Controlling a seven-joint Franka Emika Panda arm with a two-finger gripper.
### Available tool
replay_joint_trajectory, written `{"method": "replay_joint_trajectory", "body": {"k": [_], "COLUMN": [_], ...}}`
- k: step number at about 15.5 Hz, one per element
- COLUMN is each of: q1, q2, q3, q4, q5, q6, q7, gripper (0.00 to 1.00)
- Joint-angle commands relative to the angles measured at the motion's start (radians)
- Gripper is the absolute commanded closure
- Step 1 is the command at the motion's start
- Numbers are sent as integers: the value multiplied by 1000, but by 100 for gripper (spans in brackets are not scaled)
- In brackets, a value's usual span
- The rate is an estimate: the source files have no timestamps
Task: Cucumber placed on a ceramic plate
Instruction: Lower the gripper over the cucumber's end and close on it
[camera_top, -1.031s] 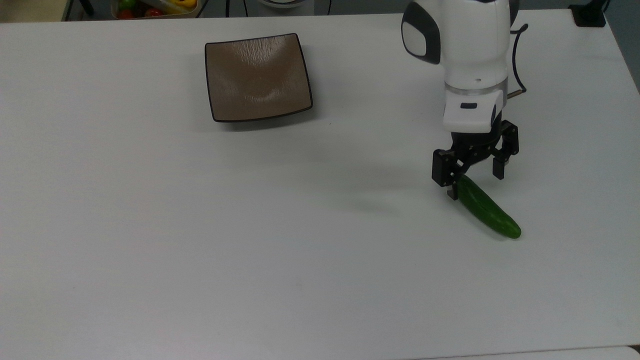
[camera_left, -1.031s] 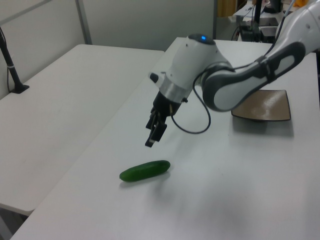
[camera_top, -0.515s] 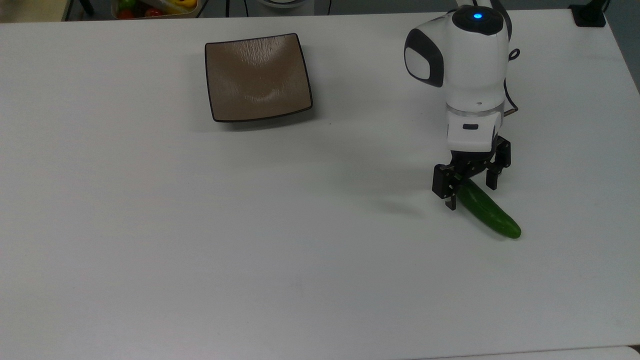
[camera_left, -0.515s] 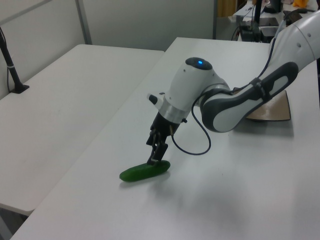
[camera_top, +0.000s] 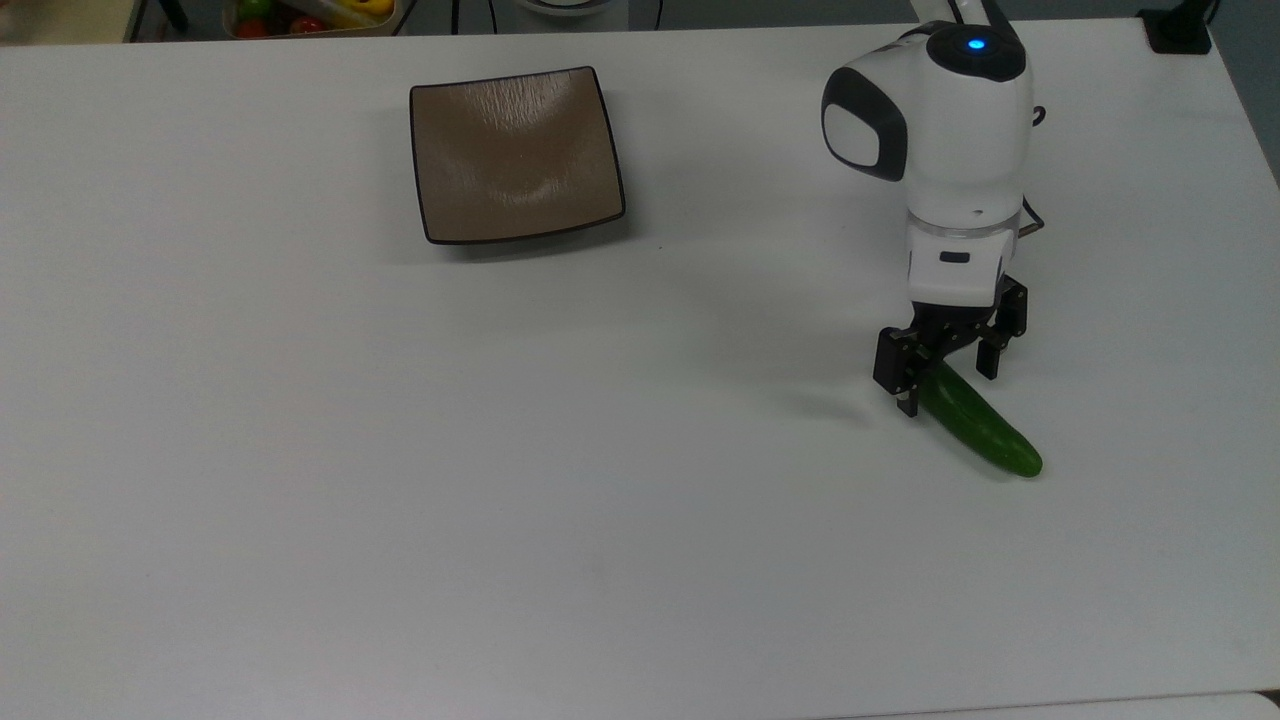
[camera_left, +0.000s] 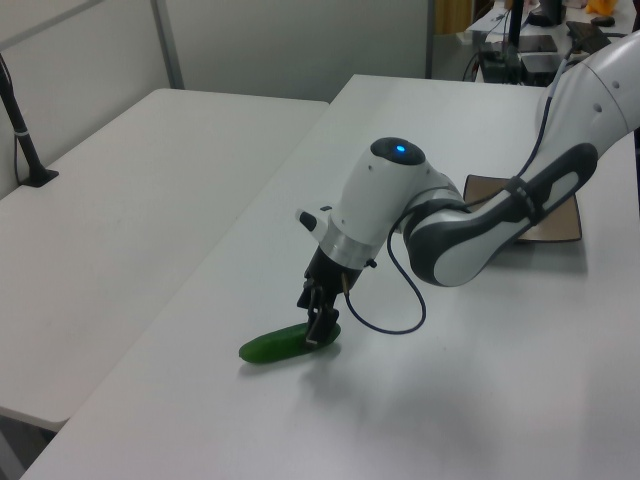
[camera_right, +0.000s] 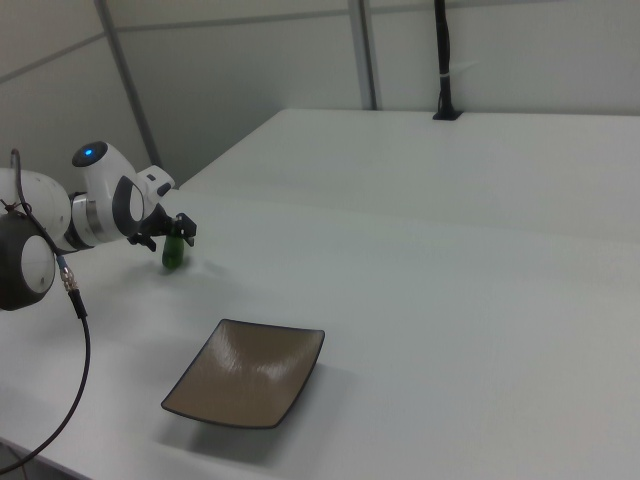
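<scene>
Angled down over the white table (camera_top: 300, 450), gripper (camera_top: 945, 372) spread wide, straddling the cucumber (camera_top: 985, 432) at four o'clock. Dark green, smooth, slightly curved. Ceramic plate (camera_top: 515, 155) at eleven o'clock, bare.

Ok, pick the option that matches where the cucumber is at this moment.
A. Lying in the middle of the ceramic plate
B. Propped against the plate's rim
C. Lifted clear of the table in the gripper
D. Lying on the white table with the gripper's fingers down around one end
D. The cucumber lies flat on the white table, the open gripper straddles its end, and the ceramic plate sits empty far off toward the top view's left.
</scene>
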Motion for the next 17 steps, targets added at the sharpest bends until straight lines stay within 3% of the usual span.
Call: {"method": "replay_joint_trajectory", "body": {"k": [1, 2, 4, 5, 7, 13, 17], "q1": [9, 7, 7, 7, 9, 10, 4], "q2": [25, 25, 25, 25, 24, -1, -96], "q3": [12, 13, 13, 13, 13, 13, 13], "q4": [15, 12, 9, 9, 6, -6, -80], "q5": [-81, -86, -86, -84, -87, -89, -84], "q6": [16, 14, 14, 14, 13, 8, 4], "q7": [40, 40, 41, 43, 43, 41, 43], "gripper": [33, 47, 64, 79, 92, 92, 92]}}
